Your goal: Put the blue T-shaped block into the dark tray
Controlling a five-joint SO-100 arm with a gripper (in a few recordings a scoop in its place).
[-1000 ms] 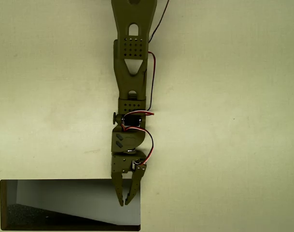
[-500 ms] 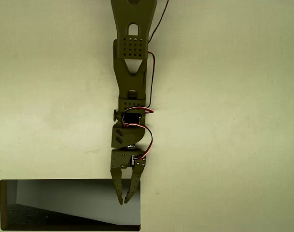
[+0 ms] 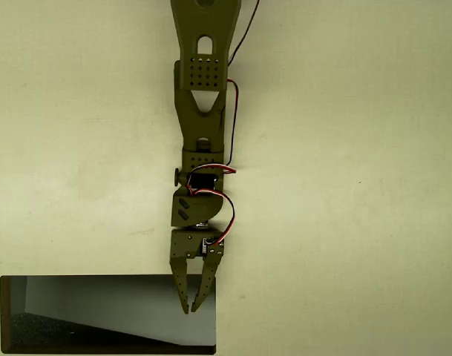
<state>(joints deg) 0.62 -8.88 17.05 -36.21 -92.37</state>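
Nearest the bottom edge of the overhead view lies the long rectangular dark tray, with a thin dark rim, a pale grey inner wall and a black speckled floor. No blue T-shaped block can be made out on the stretch of tray floor that shows, nor on the pale counter around it; where the block lies cannot be told.

Over the tray's right end hangs the olive-green hand, its two slim fingers pointing toward the bottom edge and converging until their tips nearly meet. Nothing shows between them, so the hand looks clenched and empty.

Compared with a second ago, the hand has pulled back slightly toward the arm's base and then held steady. That suggests a retreat after a release, though this is only a judgement.

Farther up, the olive arm with red wires runs to the top edge.
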